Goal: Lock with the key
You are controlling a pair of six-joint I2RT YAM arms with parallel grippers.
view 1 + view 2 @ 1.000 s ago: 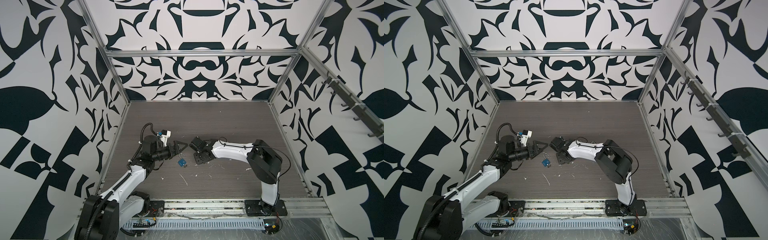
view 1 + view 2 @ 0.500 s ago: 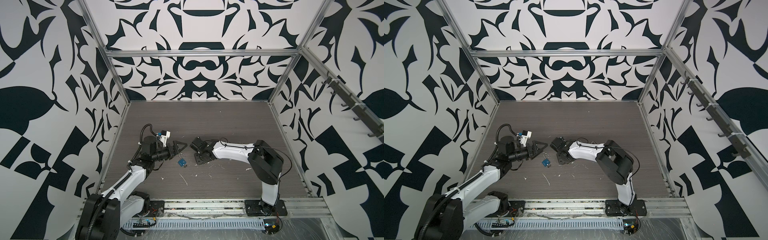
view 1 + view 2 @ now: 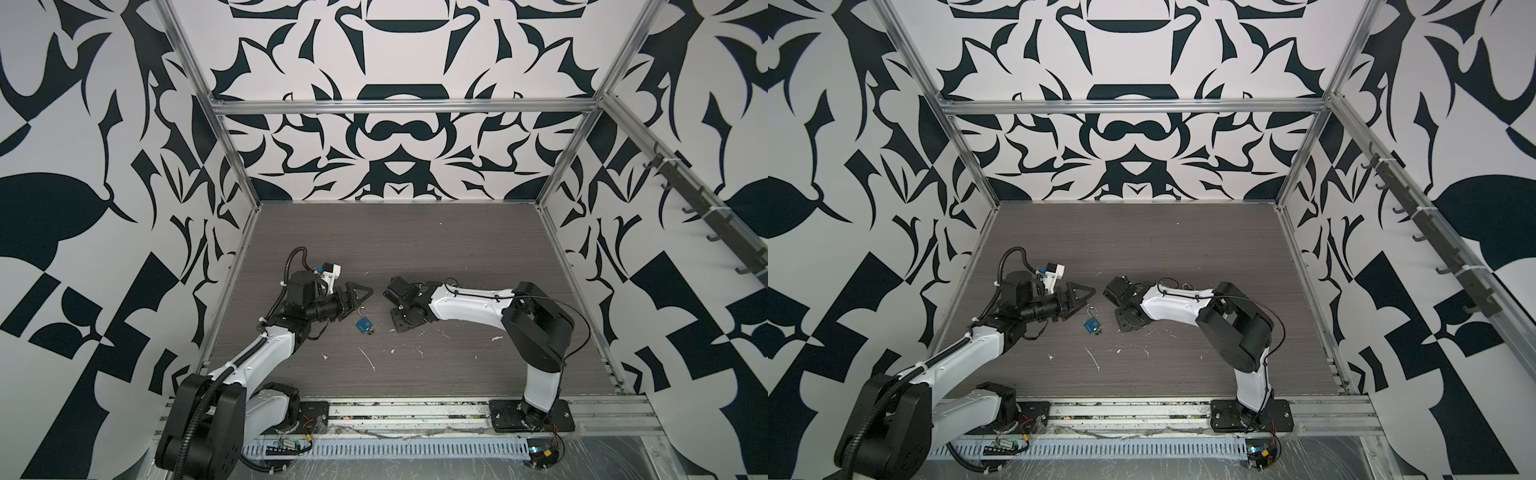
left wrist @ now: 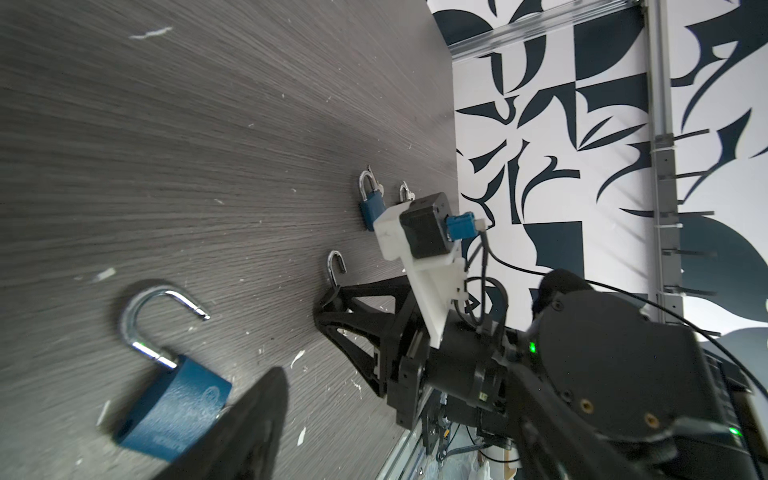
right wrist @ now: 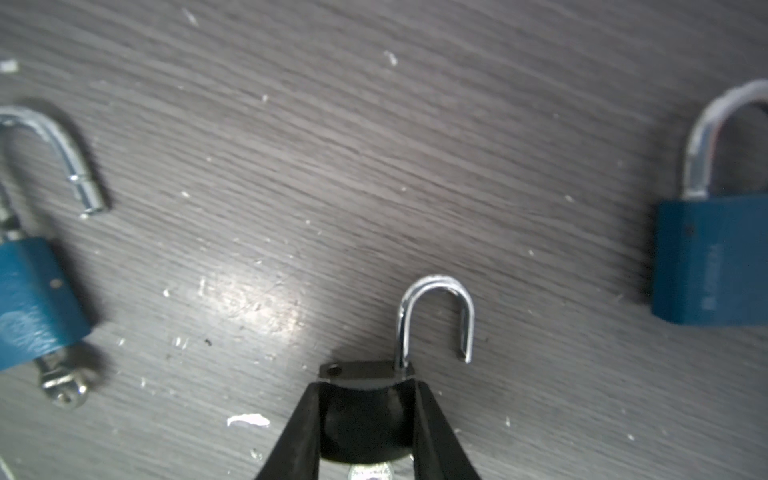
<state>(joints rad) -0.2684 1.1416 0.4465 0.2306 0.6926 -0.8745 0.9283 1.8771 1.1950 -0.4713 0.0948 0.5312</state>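
Four shackles can be counted in the left wrist view, but only three padlocks show whole bodies across the views. There are also one key, two arms and two grippers.

The keyed lock (image 3: 363, 324) is the only one plain in both top views. It lies flat on the table (image 3: 415, 249), left of centre, between the two grippers. Its body is blue and its steel shackle is swung open. The key (image 5: 62, 384) sticks out of the body's bottom end.

The left gripper (image 3: 360, 305) hangs just left of this lock, its fingers spread with nothing between them.

The right gripper (image 5: 365, 384) points down at the table, right of the keyed lock. It is clamped on the held lock (image 5: 365, 371), with a finger against each side of the body as far as the view shows. This lock lies flat, its body looks dark here, and its shackle is open too.

The shut lock (image 5: 715, 257) lies farther right, hidden under the right arm in the top views. It is blue, with its shackle seated.

Just beside it in the left wrist view is the fourth shackle (image 4: 405, 192), its body hidden.

White flecks dot the dark wood-grain table.
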